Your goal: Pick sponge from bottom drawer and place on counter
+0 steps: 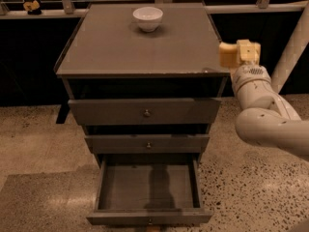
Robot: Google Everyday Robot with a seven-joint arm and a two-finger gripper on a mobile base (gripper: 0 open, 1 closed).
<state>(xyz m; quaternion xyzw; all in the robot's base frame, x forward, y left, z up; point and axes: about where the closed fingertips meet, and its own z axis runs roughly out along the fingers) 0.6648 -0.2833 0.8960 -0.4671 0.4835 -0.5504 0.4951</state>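
Gripper (238, 54) sits just off the counter's (116, 47) right edge, near the front-right corner, a little above rim height. Its jaws are closed on the sponge (227, 55), a pale-yellow block poking out toward the worktop. Bottom drawer (149, 217) is pulled open w/ nothing visible inside, so the pick looks done and only the placement is left. Main risk IMO: the sponge is outside the right edge, not over the surface, so letting go here would drop it to the floor beside the cabinet. Second risk: it's only a little above the raised rim, so a sideways move that dips could snag the soft block on the edge or the front-right corner and drag it out of the grip. Prob. needs a move inward first, then down. White bowl (147, 18) is near the back edge, abt centre, well apart from the gripper, so no real clash if the drop spot stays in the front-right part. Arm (263, 110) runs close by the cabinet's right side, so a low swing could knock it.
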